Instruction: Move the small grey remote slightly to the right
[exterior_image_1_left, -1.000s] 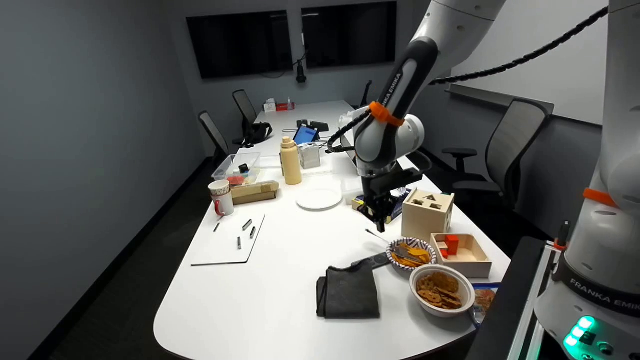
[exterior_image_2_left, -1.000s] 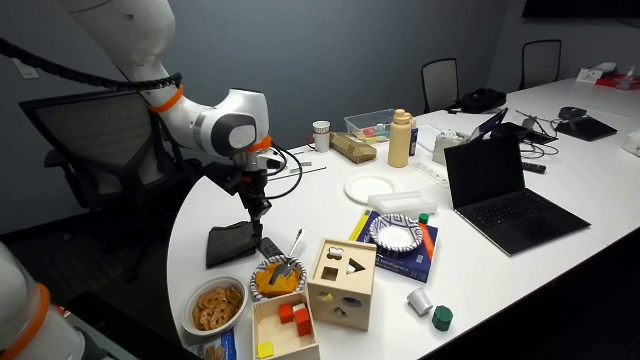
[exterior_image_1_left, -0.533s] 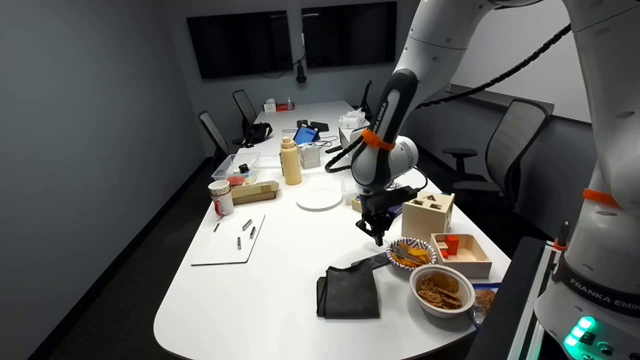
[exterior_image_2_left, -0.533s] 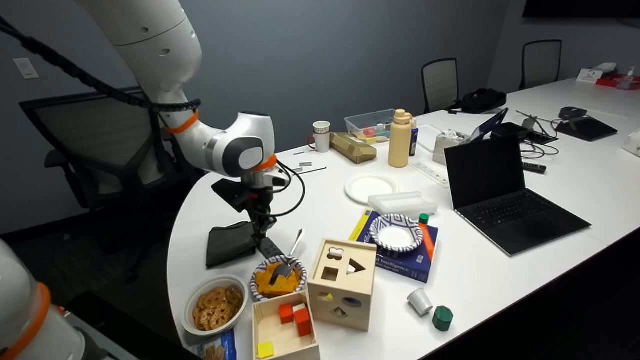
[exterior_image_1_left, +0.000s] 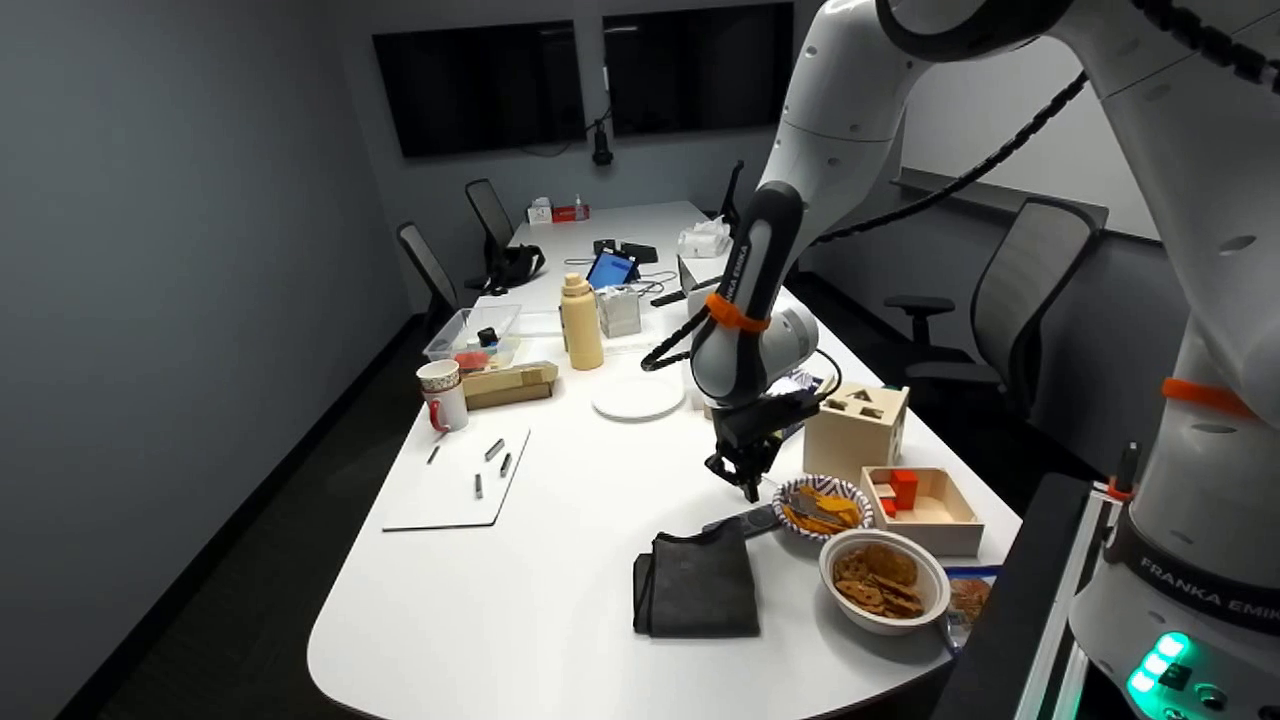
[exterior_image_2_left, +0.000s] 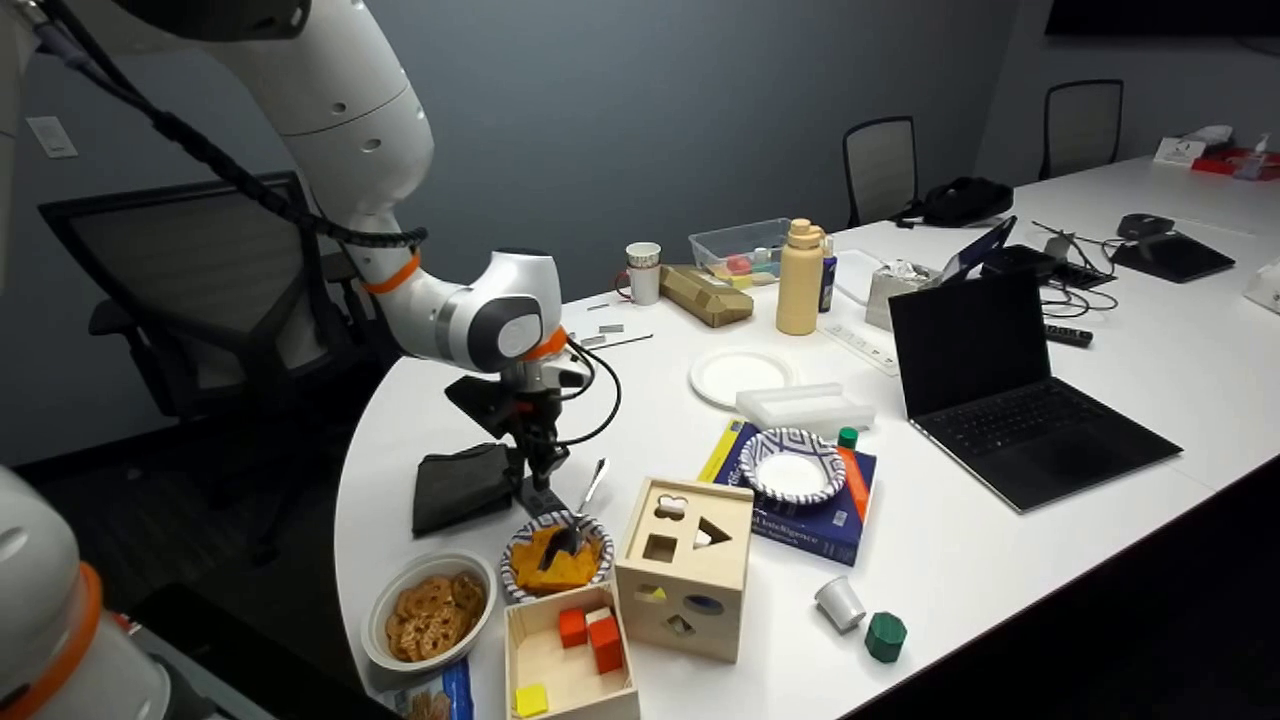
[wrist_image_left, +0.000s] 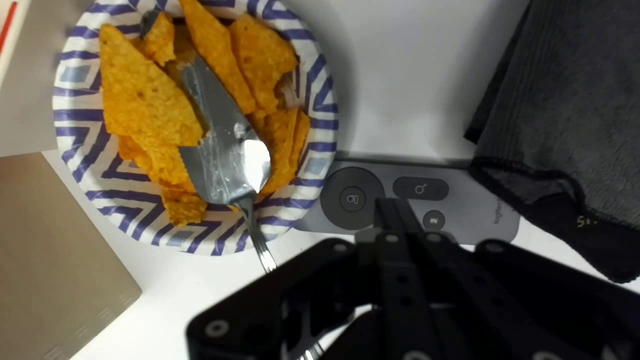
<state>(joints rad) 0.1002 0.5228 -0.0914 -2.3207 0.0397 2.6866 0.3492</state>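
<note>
The small grey remote (wrist_image_left: 470, 205) lies flat on the white table in the wrist view, with a round dark pad and dark buttons. A patterned bowl's rim overhangs its left end there. A folded black cloth (wrist_image_left: 565, 100) overlaps its right end. The remote also shows partly in both exterior views (exterior_image_1_left: 762, 518) (exterior_image_2_left: 543, 499). My gripper (wrist_image_left: 397, 205) points down at the remote's middle, its fingertips together with nothing between them. It also shows just above the remote in both exterior views (exterior_image_1_left: 750, 494) (exterior_image_2_left: 541, 483). I cannot tell whether the tips touch it.
The patterned bowl (wrist_image_left: 322, 125) holds orange chips and a metal server (wrist_image_left: 225, 150) whose handle sticks out beside the gripper. A bowl of pretzels (exterior_image_2_left: 375, 630), an open wooden box (exterior_image_2_left: 627, 690) and a wooden shape sorter (exterior_image_2_left: 665, 620) stand close by. The cloth (exterior_image_1_left: 700, 590) lies beside the remote.
My gripper has come down and across to just above the remote, away from the cloth in an exterior view. The remote, bowl and cloth have not visibly moved.
</note>
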